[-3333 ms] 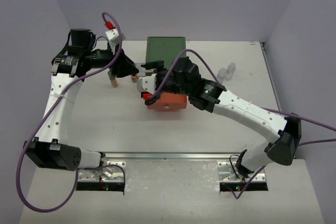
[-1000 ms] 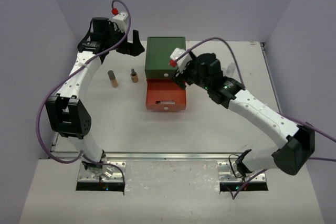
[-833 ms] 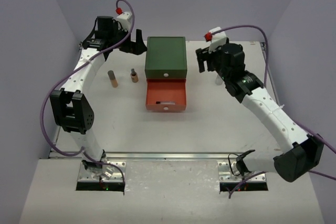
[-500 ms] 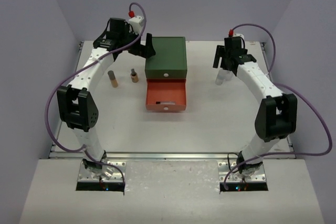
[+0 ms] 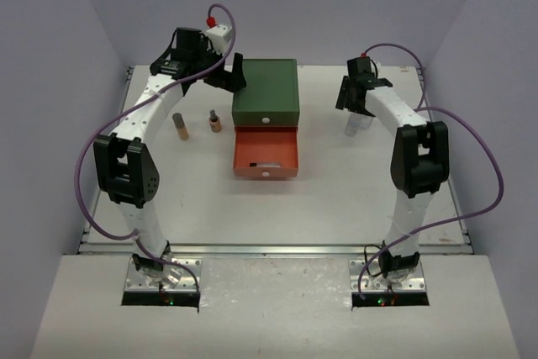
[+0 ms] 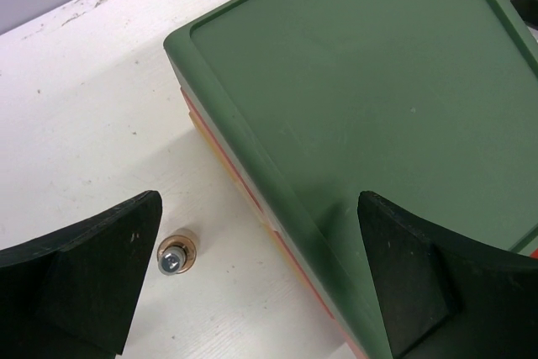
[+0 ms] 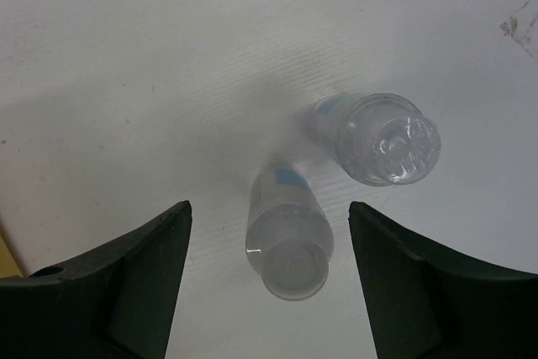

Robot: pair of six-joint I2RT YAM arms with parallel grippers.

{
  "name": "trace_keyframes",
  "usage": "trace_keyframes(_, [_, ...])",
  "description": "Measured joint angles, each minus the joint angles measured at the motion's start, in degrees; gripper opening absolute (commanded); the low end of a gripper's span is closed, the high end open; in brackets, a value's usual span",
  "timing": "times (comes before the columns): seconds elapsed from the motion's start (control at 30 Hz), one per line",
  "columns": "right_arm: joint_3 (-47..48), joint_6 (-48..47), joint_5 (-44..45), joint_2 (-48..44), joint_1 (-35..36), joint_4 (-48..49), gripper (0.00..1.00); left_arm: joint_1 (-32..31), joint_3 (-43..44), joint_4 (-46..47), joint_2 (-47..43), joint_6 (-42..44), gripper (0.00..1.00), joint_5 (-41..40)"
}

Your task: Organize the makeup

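Observation:
Two peach tubes stand left of the drawer box, the taller one (image 5: 179, 126) and a short dark-capped one (image 5: 215, 121) (image 6: 176, 256). My left gripper (image 5: 234, 74) (image 6: 261, 279) hangs open above the box's back left edge, one finger (image 6: 88, 275) near the short tube, the other (image 6: 433, 279) over the green lid (image 6: 378, 81). Two small clear bottles (image 7: 287, 241) (image 7: 382, 136) stand at the back right (image 5: 357, 124). My right gripper (image 5: 351, 98) (image 7: 269, 279) is open above them, straddling the nearer bottle without touching it.
The three-drawer box (image 5: 266, 90) sits mid-table with its orange drawer (image 5: 266, 153) pulled out toward me; a pale flat item lies inside. The back wall is close behind both grippers. The table's back edge (image 6: 92, 6) runs just beyond the box.
My right arm swung from the drawer box out to the back right and now hovers over the clear bottles. My left gripper shifted right to the box's back left edge, and opened wide.

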Motion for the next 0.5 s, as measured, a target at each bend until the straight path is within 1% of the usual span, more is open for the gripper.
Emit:
trace_keyframes(0.13, [0.2,0.84,-0.47,1.02,-0.02,-1.33,0.66,0.0,0.73,-0.68,0.11,0.28,1.0,-0.06])
trace_keyframes(0.17, [0.2,1.02,-0.49,1.04,-0.02,-1.55,0.62,0.0,0.96,-0.78,0.12,0.34,1.0,-0.05])
trace_keyframes(0.23, [0.2,1.22,-0.43,1.04,-0.04,-1.55,0.51,0.0,1.39,-0.91,0.12,0.41,1.0,-0.03])
trace_keyframes(0.33, [0.22,1.44,0.1,1.23,-0.15,-1.59,0.41,0.0,2.21,-1.18,0.34,0.7,1.0,-0.03])
trace_keyframes(0.37, [0.35,1.46,0.3,1.4,-0.21,-1.61,0.41,0.0,2.49,-1.29,0.47,0.87,1.0,-0.04])
trace_keyframes(0.5, [1.36,1.41,0.87,2.18,-0.27,-1.46,0.5,0.0,2.81,-1.71,0.62,1.53,1.0,-0.03])
